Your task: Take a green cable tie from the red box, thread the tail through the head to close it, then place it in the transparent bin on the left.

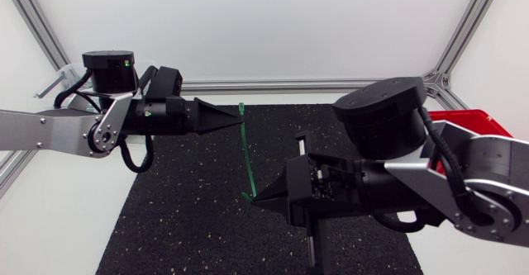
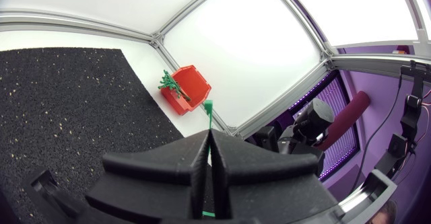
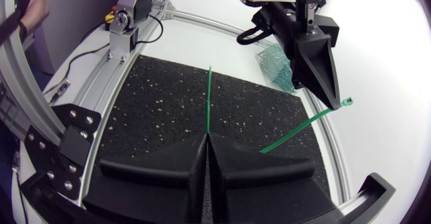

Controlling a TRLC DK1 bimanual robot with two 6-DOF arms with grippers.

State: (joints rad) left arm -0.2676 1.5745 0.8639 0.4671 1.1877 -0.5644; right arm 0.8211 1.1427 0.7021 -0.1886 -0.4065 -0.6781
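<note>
Two end effectors hold one green cable tie (image 1: 245, 155) above the black mat (image 1: 190, 217) near the middle of the table (image 1: 50, 234). The left end effector (image 1: 241, 123) reaches in from the left. Its fingers are pressed together on the tie close to its head, which pokes out just past the fingertips in the left wrist view (image 2: 209, 107). The right end effector (image 1: 254, 199) is nearer the front edge of the mat, and its fingers are likewise closed tight on the tie's lower part. The tie hangs almost straight between the two tips, clear of the mat.

In the right wrist view one green length sticks out ahead from between the closed fingers (image 3: 209, 103). Another runs from the left end effector's tip down to just beside the right finger. Where they meet is hidden.

The red box (image 1: 463, 118) sits at the right edge of the table, well away from the tie, and more green ties (image 2: 168, 84) poke out of it. The transparent bin (image 3: 276, 66) lies behind the left end effector and has green ties inside.
</note>
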